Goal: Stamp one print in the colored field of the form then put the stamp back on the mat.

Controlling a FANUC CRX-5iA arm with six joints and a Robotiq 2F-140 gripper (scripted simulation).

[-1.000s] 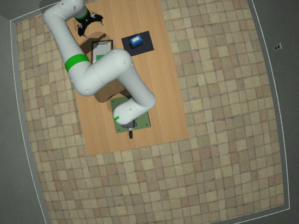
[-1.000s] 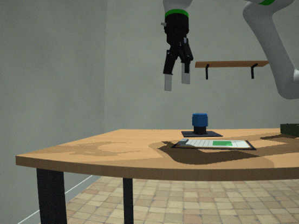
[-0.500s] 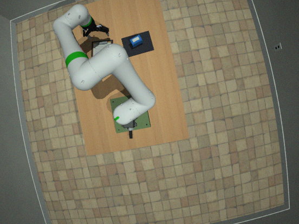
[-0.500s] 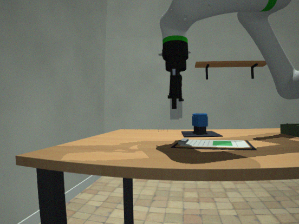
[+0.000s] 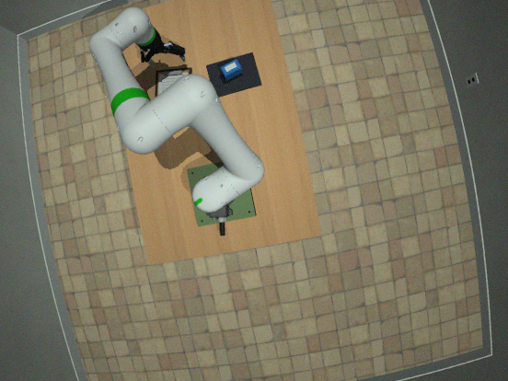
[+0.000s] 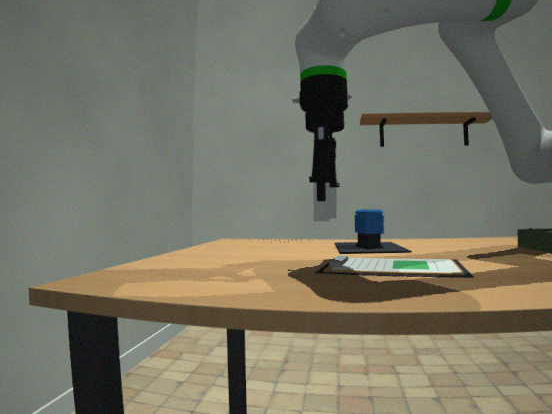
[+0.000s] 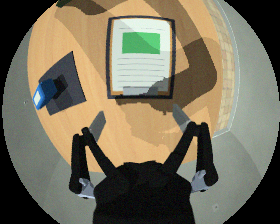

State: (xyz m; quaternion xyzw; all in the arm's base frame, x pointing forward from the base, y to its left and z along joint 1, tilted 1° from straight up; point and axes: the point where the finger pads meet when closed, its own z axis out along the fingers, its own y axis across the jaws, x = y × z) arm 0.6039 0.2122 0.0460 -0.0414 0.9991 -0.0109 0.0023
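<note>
The blue stamp with a black base stands upright on the dark mat, near its middle. The form lies on a clipboard beside the mat, partly hidden by the arm in the top view. Its green field shows no dark mark. My gripper is open and empty, high above the table. It is off the clip end of the form, and the stamp is well to one side of it.
The metal clip is at the near end of the form in the wrist view. The arm's green base plate is on the table beyond the form. A wall shelf shows in the background. The arm's shadow crosses the form and table.
</note>
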